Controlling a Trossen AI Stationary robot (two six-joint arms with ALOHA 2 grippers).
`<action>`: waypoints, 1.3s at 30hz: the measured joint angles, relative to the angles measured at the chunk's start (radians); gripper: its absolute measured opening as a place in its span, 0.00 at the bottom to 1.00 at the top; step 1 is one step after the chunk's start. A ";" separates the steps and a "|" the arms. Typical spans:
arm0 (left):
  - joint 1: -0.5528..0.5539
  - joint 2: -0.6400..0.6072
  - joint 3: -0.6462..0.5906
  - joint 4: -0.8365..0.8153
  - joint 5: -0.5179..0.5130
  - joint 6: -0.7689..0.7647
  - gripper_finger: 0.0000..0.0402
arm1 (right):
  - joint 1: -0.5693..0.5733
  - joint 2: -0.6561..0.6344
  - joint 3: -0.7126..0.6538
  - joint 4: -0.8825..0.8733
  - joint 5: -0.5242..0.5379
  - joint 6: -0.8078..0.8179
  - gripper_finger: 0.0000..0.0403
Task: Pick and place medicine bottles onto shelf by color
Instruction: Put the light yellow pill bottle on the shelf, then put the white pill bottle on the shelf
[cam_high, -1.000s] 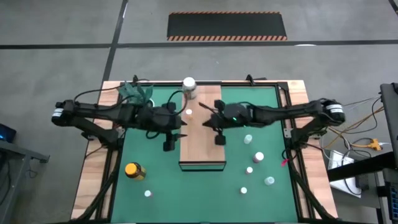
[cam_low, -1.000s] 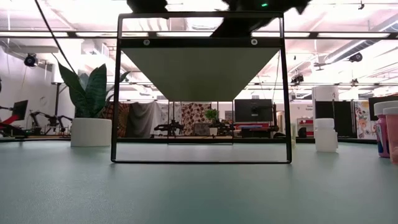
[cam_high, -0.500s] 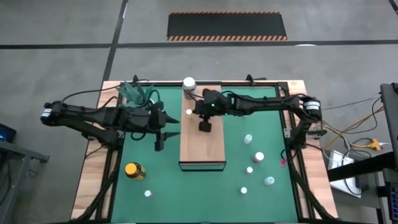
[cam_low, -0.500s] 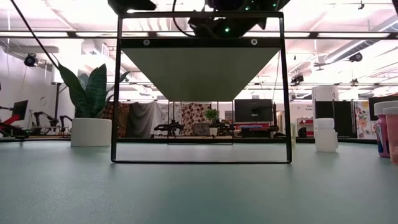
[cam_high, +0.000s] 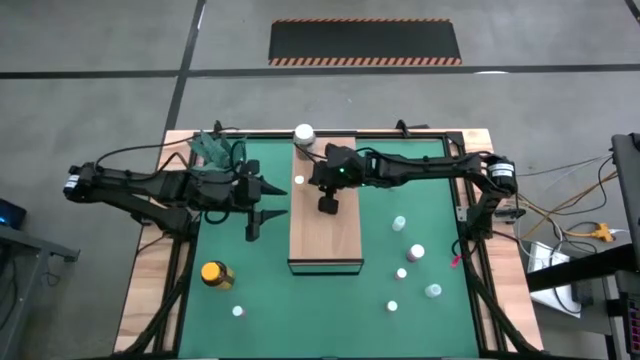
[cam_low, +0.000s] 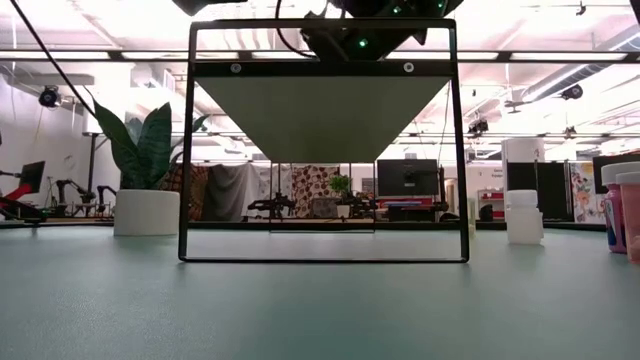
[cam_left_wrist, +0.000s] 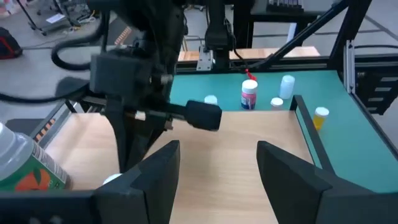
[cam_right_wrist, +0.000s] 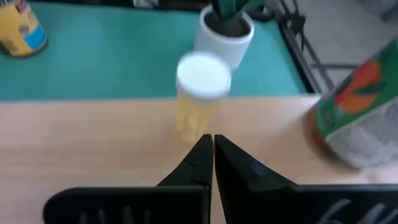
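The shelf (cam_high: 325, 235) is a light wooden board lying mid-table. A small white-capped bottle (cam_high: 300, 180) (cam_right_wrist: 200, 93) stands on its left edge. A white-lidded jar (cam_high: 304, 134) with a green and orange label (cam_right_wrist: 360, 112) stands at its far end. My right gripper (cam_high: 328, 203) (cam_right_wrist: 212, 146) hovers shut over the board, a little short of the small bottle. My left gripper (cam_high: 262, 208) (cam_left_wrist: 217, 168) is open beside the shelf's left edge, with nothing between its fingers. An amber yellow-lidded jar (cam_high: 216, 273) stands on the green mat at the near left.
Several small bottles stand on the mat right of the shelf, among them a white-capped one (cam_high: 399, 223) and a pink one (cam_high: 416, 253). Another (cam_high: 237, 311) stands near left. A white pot with a green plant (cam_high: 218, 148) is at the far left corner.
My right gripper has moved over the shelf toward the table's far left, closer to the small white-capped bottle, and stayed shut. My left gripper has drawn back toward the table's left edge, off the shelf, still open. Both arms have held nearly still in the last half second.
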 joint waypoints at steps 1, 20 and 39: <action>0.000 0.000 0.000 -0.003 0.000 0.000 0.49 | 0.000 -0.002 0.000 -0.025 0.000 0.005 0.02; 0.000 0.017 -0.027 0.000 0.001 -0.025 0.49 | 0.046 -0.045 -0.011 -0.048 0.002 0.013 0.02; 0.000 0.016 -0.146 0.128 0.002 -0.022 0.49 | 0.263 -0.267 -0.136 -0.183 0.003 0.090 0.02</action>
